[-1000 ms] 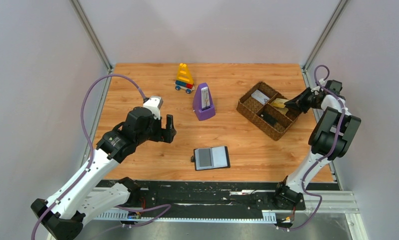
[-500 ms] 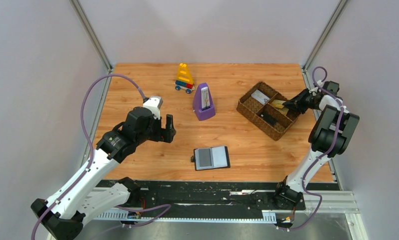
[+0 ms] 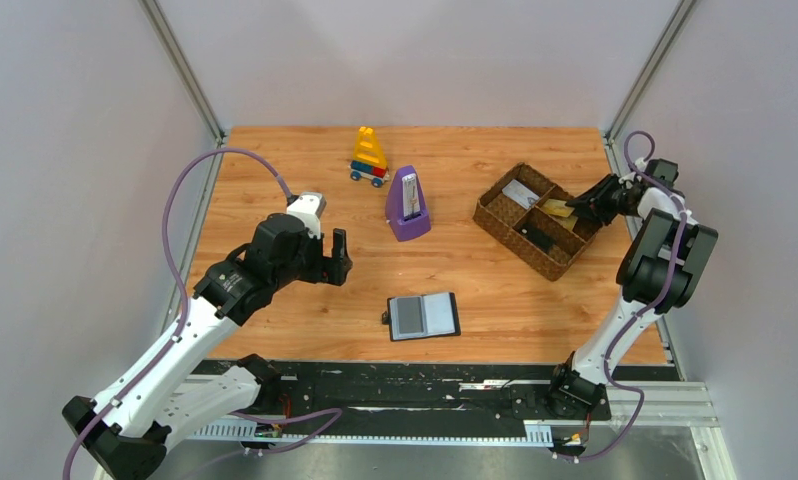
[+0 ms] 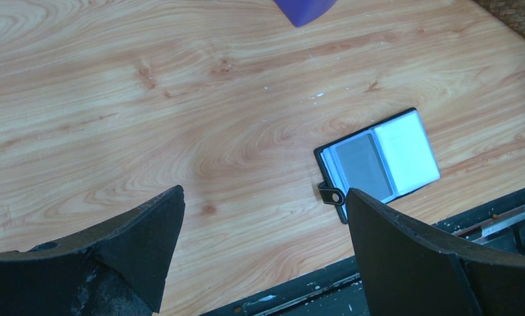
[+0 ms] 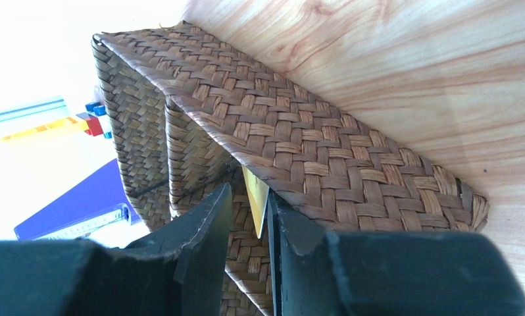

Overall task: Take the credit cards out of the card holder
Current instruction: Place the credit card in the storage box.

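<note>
Finding the card holder (image 3: 424,316) lying flat and open on the table (image 3: 495,290), nearer the arm bases than the purple metronome (image 3: 407,205) and just a little to its right. Showing two panels inside a black rim, one grey and one paler blue, with a small black tab sticking out from the edge on the grey panel's side. Lying alone there, touched by neither arm.

Seeing the yellow-orange card (image 3: 559,208) well away from the holder, off to the right of the metronome, standing on edge in a compartment of the brown woven tray (image 3: 500,232). Resting between the two fingers of the right tool (image 5: 249,192), which is reaching down into that compartment from the tray's right side. Standing only slightly parted, that tool: in the wrist view a thin gap is showing between one finger (image 5: 210,217) and the card's face, while the card is sitting close against the other finger, so not squeezing the card.

Spotting a pale card (image 3: 520,193) in the tray's far compartment, and a dark flat piece (image 3: 538,238) in the compartment nearest the arm bases; too small to be telling what that piece is.

Hanging above bare wood to the left of the metronome, the left tool (image 4: 265,193), spread wide and gripping nothing, with the holder showing mostly beyond the tip of its right-hand finger in the wrist view.

Sitting beyond the metronome and slightly to its left, a small toy of stacked bricks on wheels (image 3: 369,157).
</note>
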Robot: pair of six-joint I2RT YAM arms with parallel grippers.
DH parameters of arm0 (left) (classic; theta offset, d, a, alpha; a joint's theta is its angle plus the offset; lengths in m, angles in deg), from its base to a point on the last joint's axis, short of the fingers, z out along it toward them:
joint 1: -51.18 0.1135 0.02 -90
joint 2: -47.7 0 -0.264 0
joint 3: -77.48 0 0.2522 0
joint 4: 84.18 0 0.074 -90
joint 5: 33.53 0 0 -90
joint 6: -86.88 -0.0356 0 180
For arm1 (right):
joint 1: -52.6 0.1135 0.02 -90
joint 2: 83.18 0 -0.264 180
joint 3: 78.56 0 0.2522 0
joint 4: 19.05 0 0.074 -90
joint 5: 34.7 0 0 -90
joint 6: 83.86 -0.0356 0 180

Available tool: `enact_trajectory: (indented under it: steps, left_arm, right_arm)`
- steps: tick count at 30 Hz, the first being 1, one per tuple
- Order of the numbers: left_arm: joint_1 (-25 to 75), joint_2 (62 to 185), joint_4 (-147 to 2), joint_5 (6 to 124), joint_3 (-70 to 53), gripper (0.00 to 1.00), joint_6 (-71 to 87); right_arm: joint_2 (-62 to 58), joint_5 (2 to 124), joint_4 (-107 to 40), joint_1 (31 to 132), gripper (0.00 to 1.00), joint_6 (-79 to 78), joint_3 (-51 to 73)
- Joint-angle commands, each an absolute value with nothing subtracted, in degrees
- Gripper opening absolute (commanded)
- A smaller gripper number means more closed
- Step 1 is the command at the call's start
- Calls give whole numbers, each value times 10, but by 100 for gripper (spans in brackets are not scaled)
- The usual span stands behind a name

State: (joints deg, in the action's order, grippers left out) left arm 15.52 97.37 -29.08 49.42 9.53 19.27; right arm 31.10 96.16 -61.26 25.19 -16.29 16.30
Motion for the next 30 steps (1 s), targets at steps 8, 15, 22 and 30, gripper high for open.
enact_trajectory:
  steps: [8,15,22,30]
  left_arm:
    - [153,967,-301,495,73,100,193]
    - [153,962,-296,502,67,100,198]
    - [153,957,-299,537,66,100,206]
    - [153,960,-322,600,95,100,241]
  right_arm:
    - [310,909,-621,259,32,-182,194]
    - [306,860,-674,262,38,-182,221]
    - [305,812,-741,263,43,-182,268]
    - [242,825,-767,294,43,-187,262]
